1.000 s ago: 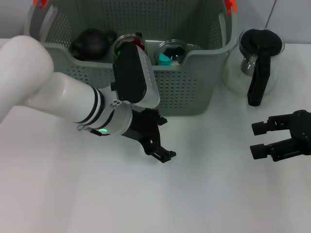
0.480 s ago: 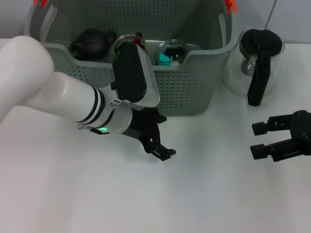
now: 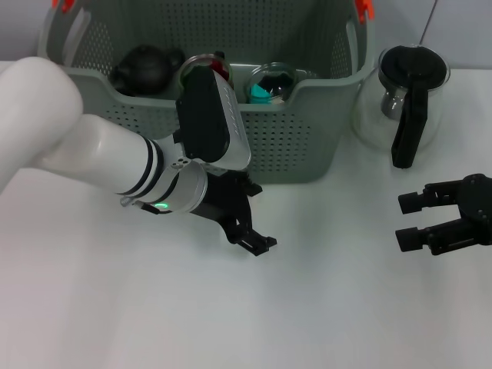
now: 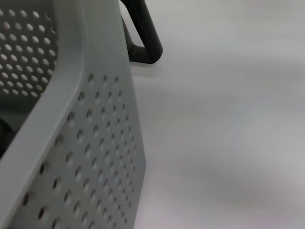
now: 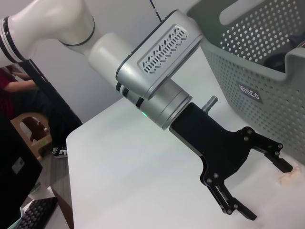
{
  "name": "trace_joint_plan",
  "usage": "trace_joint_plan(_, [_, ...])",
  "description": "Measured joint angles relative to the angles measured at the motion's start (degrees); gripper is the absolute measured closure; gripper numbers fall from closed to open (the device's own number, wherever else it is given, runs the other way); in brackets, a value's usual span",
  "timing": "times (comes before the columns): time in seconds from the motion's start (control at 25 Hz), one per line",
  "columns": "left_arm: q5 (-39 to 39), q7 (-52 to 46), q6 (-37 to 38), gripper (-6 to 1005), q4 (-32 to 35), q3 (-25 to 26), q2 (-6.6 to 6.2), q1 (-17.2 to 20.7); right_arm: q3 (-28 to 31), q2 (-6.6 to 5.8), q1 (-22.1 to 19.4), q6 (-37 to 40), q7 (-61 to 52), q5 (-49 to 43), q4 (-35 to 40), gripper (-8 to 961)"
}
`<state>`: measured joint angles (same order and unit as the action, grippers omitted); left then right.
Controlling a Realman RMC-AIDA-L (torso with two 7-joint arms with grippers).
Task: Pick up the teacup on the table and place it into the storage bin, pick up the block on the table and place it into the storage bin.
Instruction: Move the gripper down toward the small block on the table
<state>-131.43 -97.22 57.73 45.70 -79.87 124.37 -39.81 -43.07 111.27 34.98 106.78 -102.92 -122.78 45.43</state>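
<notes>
Nothing moved; both grippers' jaws released above white table [image 3: 323, 307], beside storage bin [image 3: 300, 146].

Storage bin [image 3: 307, 146] front wall partly behind the left arm [image 3: 115, 165], top cut off.

White table [image 3: 323, 307], pale wall [image 5: 114, 19]

- Left arm reaches in from the near left side of the bin [image 3: 307, 115]; its wrist angles downward.
- Left gripper [image 3: 250, 219] just before the bin's front wall, fingers spread, empty.
- Right gripper [image 3: 419, 219] right of the bin, well apart, fingers spread, empty.
</notes>
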Motion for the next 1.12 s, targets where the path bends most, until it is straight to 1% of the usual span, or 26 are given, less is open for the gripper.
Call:
trace_joint_plan(0.56, [-0.1,-0.4,0.3,35,0.0,-0.1,0.00,0.2,-0.3,0.00,-0.1,-0.5,0.0,0.0,0.0,26])
trace_joint_plan(1.12, [-0.7,-1.5,3.6,35,0.9,-0.1,-0.09,0.3,-0.2,-0.17,-0.1,-0.4,0.5,0.0,0.0,26])
